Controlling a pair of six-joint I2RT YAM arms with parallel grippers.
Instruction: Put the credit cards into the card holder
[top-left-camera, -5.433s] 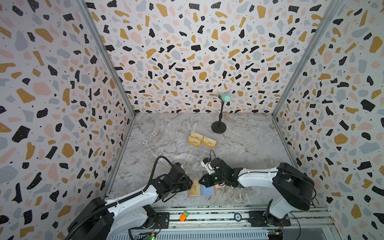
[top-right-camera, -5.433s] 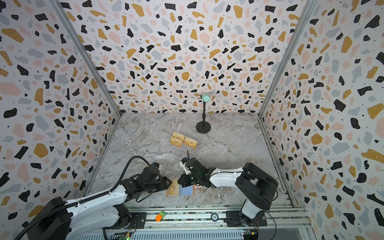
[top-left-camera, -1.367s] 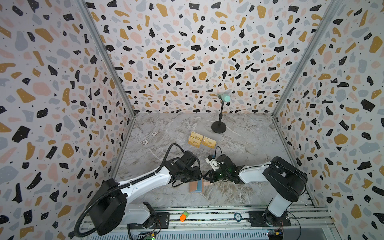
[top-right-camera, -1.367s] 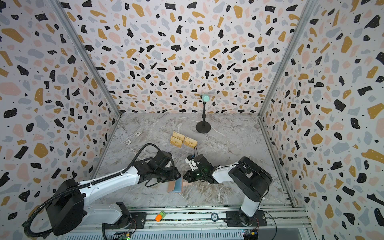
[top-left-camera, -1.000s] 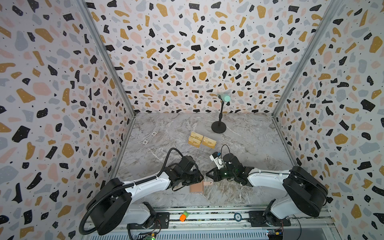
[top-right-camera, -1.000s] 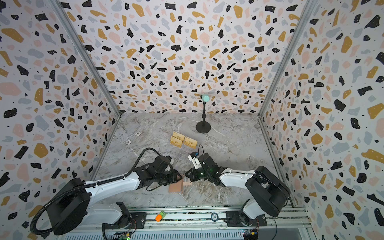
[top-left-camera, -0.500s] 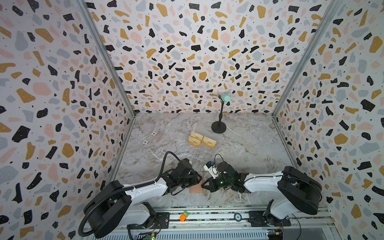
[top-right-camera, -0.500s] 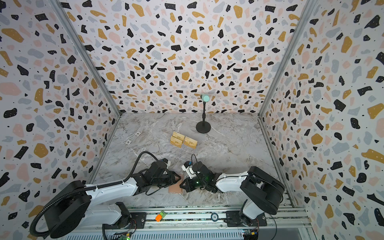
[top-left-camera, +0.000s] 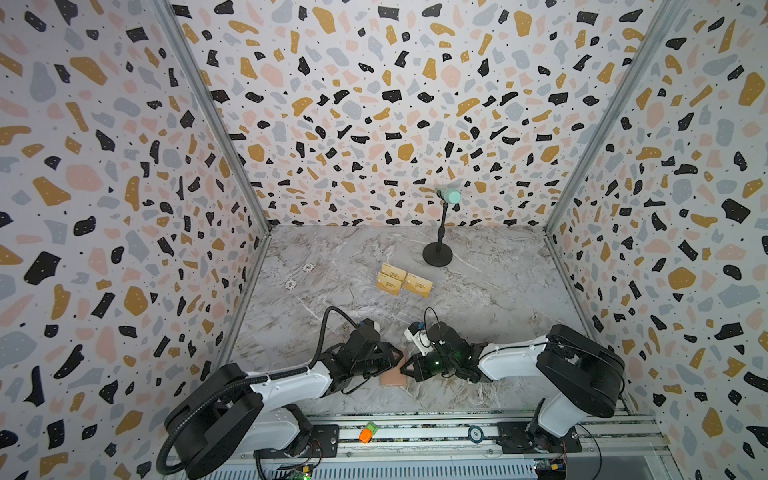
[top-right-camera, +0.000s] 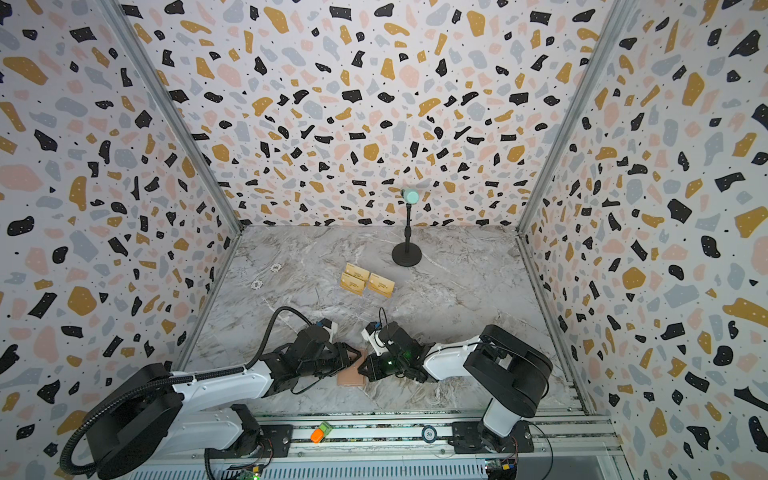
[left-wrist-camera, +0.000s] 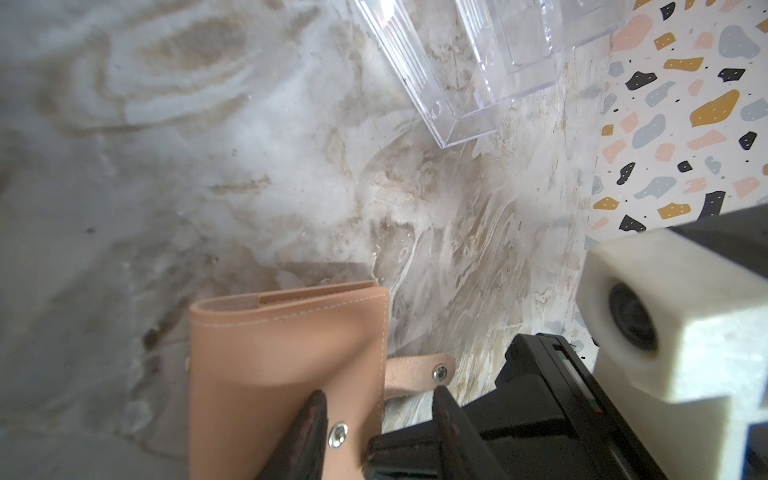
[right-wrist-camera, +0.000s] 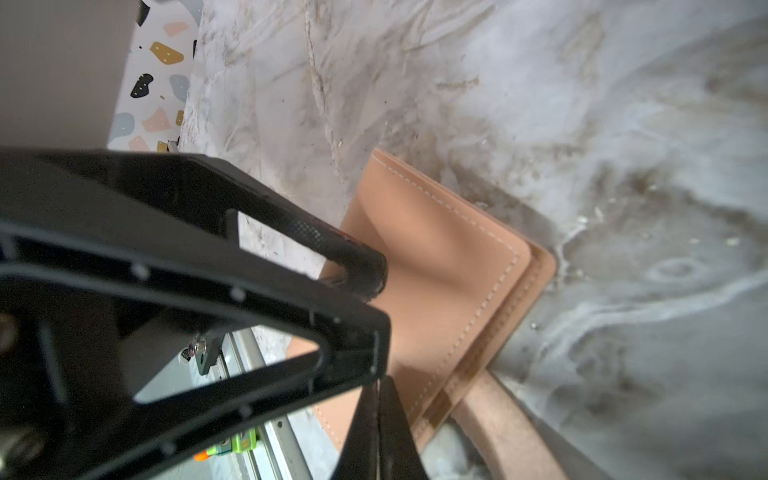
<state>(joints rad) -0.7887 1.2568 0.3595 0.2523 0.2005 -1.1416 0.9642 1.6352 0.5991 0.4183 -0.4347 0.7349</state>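
The card holder (top-left-camera: 392, 377) (top-right-camera: 350, 377) is a salmon-pink wallet lying folded shut on the marble table near its front edge. My left gripper (top-left-camera: 395, 359) (left-wrist-camera: 379, 392) is open at the holder's left. One finger lies over the cover (left-wrist-camera: 286, 353) beside a metal snap stud, the other past its edge. The loose strap (left-wrist-camera: 415, 374) sticks out on the table. My right gripper (top-left-camera: 405, 369) (right-wrist-camera: 378, 395) is shut at the holder's right edge (right-wrist-camera: 449, 270), with nothing visible between its fingers. Three gold credit cards (top-left-camera: 403, 280) (top-right-camera: 365, 282) stand together at mid table.
A black stand with a teal head (top-left-camera: 438, 253) rises behind the cards. Two small white rings (top-left-camera: 290, 284) lie to the left. Part of a clear acrylic rack (left-wrist-camera: 478, 62) shows in the left wrist view. An orange and green piece (top-left-camera: 367, 432) sits on the front rail.
The card holder, open with a teal card seconds ago, now lies folded shut. The left gripper has moved in on it, and the left jaws have narrowed a little.
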